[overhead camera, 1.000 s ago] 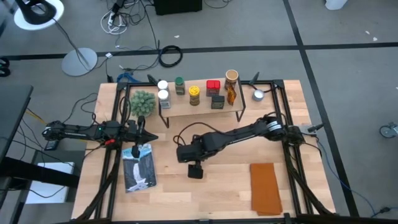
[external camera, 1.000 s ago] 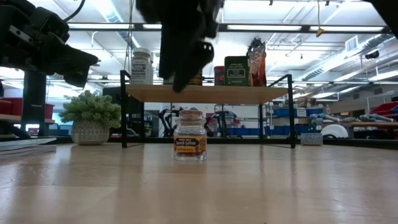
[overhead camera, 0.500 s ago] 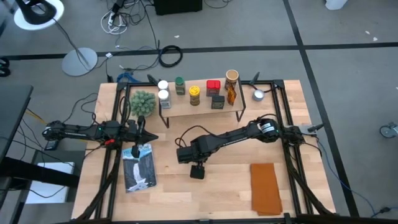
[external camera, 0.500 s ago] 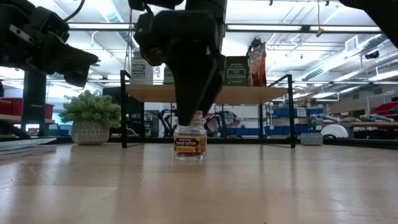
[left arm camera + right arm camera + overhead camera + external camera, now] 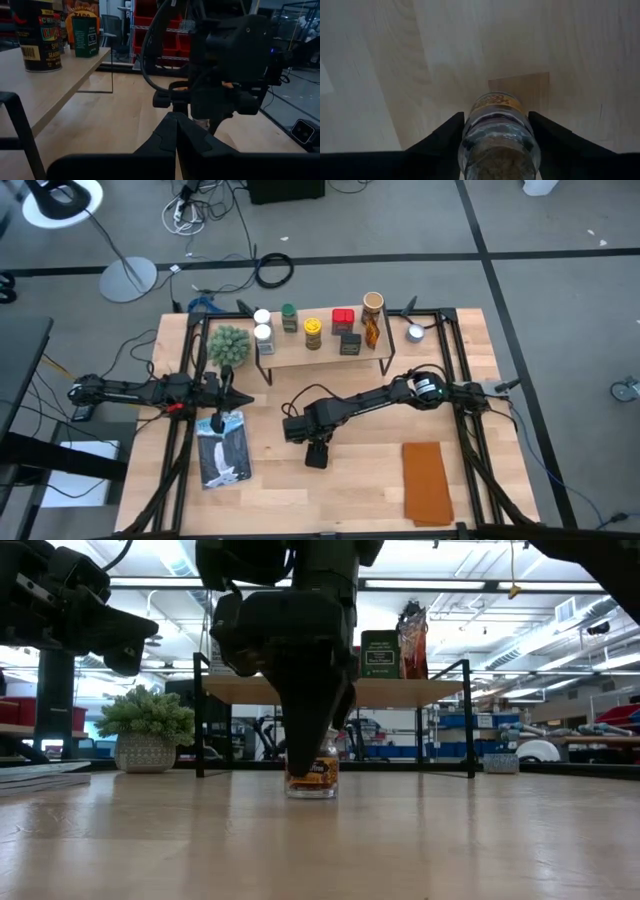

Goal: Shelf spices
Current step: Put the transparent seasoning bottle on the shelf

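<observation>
A light wooden table (image 5: 370,490) is seen on grey floor. The right gripper (image 5: 496,131) is clamped around a jar (image 5: 497,135); the left gripper (image 5: 176,131) is closed. Some labels are readable.

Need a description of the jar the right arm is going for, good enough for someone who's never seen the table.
Start at the shelf along the table's far edge, then come toward the near edge to the bare wood in front of it. The small clear glass jar with an orange label stands there alone, between the right end effector's fingers. It is the only spice off the shelf.
</observation>
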Robot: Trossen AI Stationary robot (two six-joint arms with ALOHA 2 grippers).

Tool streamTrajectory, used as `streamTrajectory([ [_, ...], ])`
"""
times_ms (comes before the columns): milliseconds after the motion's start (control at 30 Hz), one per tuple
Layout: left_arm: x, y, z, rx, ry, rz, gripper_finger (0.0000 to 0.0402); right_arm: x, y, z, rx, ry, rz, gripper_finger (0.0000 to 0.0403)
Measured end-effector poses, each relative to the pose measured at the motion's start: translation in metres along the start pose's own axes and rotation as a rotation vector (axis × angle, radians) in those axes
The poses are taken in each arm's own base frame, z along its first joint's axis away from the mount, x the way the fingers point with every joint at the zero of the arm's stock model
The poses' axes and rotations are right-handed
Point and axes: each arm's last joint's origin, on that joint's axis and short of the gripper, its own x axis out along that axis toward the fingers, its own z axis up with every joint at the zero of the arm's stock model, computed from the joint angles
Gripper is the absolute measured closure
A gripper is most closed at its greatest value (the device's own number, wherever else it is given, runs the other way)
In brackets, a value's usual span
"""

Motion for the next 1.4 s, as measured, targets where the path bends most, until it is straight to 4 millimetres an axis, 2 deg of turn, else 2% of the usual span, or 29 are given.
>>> streamTrajectory([
  [100,0.0,0.0,0.001,-0.001,-0.006,0.0,0.0394,-0.004,0.0,-0.001,0.0,0.006,0.003,0.0218],
  [233,0.0,0.0,0.001,-0.001,-0.006,0.0,0.0394,-0.022,0.001,-0.001,0.002,0.028,-0.004,0.0218],
  [433,0.0,0.0,0.001,-0.001,-0.006,0.0,0.0394,-0.068,-0.009,0.013,0.009,-0.052,-0.013,0.0217],
  [633,0.0,0.0,0.001,0.0,-0.01,-0.001,0.0394,-0.1,-0.041,0.019,0.041,-0.106,-0.011,0.0211],
  [1067,0.0,0.0,0.003,-0.001,-0.029,-0.003,0.0394,-0.137,-0.109,0.031,0.087,-0.255,-0.082,0.0211],
  [1200,0.0,0.0,0.003,-0.002,-0.032,-0.004,0.0394,-0.163,-0.121,0.028,0.104,-0.332,-0.081,0.021],
  [1400,0.0,0.0,0.003,-0.002,-0.033,-0.003,0.0394,-0.201,-0.127,0.025,0.08,-0.517,-0.091,0.0209],
])
